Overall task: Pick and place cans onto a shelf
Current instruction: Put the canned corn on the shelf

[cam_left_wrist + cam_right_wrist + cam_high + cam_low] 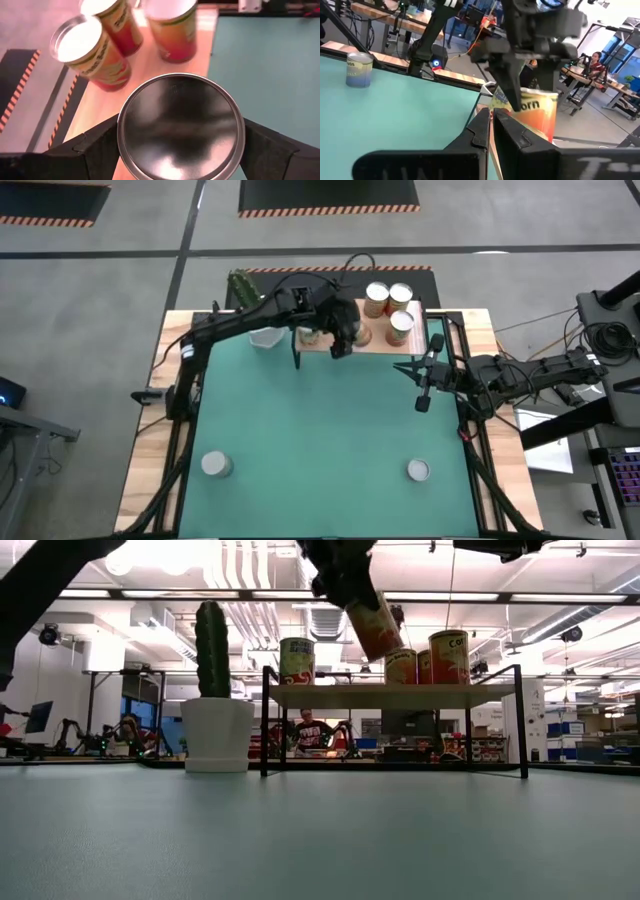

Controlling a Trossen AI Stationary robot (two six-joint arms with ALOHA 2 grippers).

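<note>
held can [181,126]: in the left gripper [343,336], fingers [100,145] spread wide and pressed to either side of its body; it hangs tilted in the air over the board, not yet set down, as the low view shows
shelf [378,343]: light-wood board on thin black legs at the far edge of the table, behind the green mat
cans on the shelf: three stand together toward its right end [399,296]; the low view shows a fourth standing apart near the left end [297,661], which the arm hides from above
cans left on the mat: two, upright and well apart, one near the front left [216,465], one near the front right [418,470]
count: four placed, one in hand, two waiting, as far as I can tell
step in hand: by my judgement, lowering the held can into the open stretch of board between the lone can and the group of three
right gripper [422,398]: fingers closed on nothing, waiting over the right side of the mat, near the shelf's right end
cactus pot [217,733]: white pot with a green cactus just left of the shelf, clear of the placing spot
what is left: set this can down upright, release, then fetch the two from the mat
</note>
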